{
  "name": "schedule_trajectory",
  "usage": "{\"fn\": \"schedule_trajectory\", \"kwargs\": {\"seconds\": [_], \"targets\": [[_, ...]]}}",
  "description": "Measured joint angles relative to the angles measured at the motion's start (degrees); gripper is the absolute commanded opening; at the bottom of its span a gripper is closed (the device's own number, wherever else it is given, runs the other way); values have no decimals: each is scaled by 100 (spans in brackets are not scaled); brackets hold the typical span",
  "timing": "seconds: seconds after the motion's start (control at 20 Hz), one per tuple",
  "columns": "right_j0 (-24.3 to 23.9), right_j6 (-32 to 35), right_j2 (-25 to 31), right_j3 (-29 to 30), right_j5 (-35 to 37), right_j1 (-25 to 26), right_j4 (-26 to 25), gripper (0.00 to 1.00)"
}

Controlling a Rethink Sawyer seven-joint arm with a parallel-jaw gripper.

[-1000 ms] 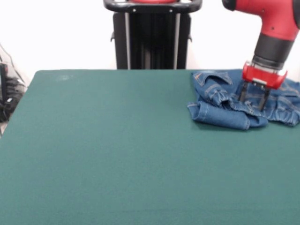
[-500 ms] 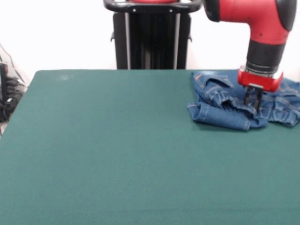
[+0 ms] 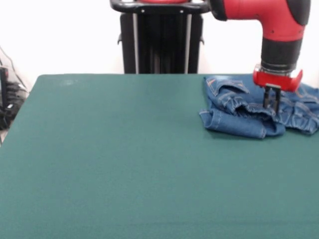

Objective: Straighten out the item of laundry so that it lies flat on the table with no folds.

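Bunched jeans [image 3: 239, 113] at about two o'clock on the green table [image 3: 124, 164], far from flat. Gripping step, judging by the gripper [image 3: 271, 104] with fingers drawn close, pinching a denim ridge. Next: probably lift and drag outward to unfold. Arm bent overhead, wrist plunging straight down.

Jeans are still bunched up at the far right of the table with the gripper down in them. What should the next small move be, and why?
Probably lift slightly and draw the fold toward the bare middle of the table. The gripper looks closed on a raised ridge of the jeans, which lie crumpled with layers doubled over.
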Motion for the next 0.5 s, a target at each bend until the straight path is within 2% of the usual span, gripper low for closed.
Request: {"fn": "schedule_trajectory", "kwargs": {"seconds": [0.5], "targets": [[-298,0,94,378,1077,-1025,-6,0]]}}
